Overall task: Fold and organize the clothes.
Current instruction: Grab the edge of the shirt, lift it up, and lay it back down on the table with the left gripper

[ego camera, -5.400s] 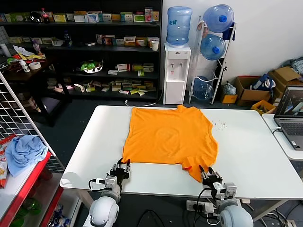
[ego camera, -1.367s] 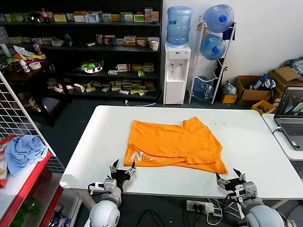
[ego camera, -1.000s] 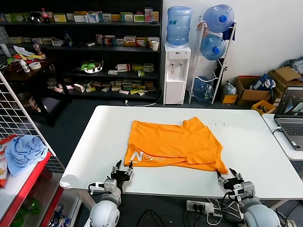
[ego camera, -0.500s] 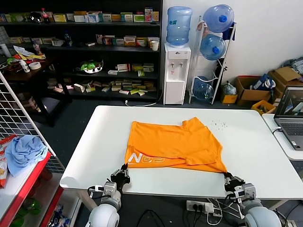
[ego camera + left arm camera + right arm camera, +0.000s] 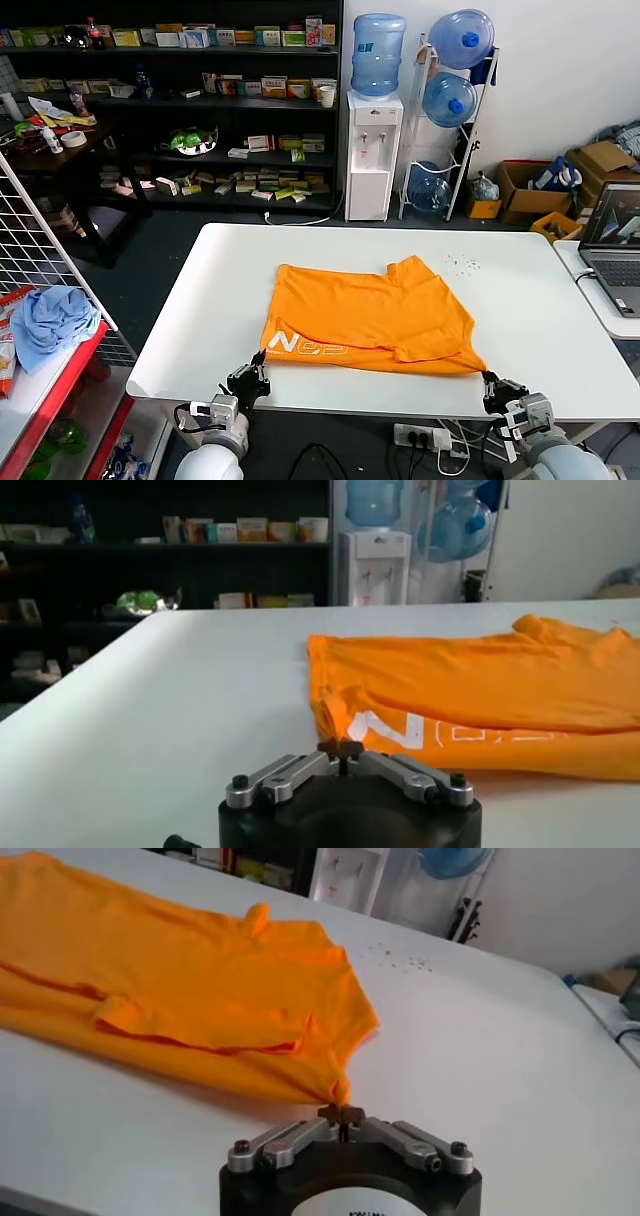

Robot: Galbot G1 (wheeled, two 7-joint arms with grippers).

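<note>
The orange T-shirt (image 5: 375, 315) lies folded over on the white table (image 5: 200, 310), its white logo print (image 5: 310, 346) facing up along the near edge. My left gripper (image 5: 255, 375) is shut on the shirt's near left corner (image 5: 335, 715). My right gripper (image 5: 492, 385) is shut on the near right corner (image 5: 340, 1088). Both grippers sit at the table's front edge with the cloth drawn towards them. The shirt also shows in the left wrist view (image 5: 480, 685) and in the right wrist view (image 5: 170, 978).
A laptop (image 5: 615, 245) sits on a side table at the right. A red wire rack (image 5: 60, 330) holding a light blue cloth (image 5: 50, 315) stands at the left. Shelves, a water dispenser (image 5: 372, 150) and boxes stand behind the table.
Both grippers closed on the shirt's near corners and drew back towards the front edge, pulling the folded shirt nearer. Earlier the shirt's lower half was folded over, exposing the logo.
</note>
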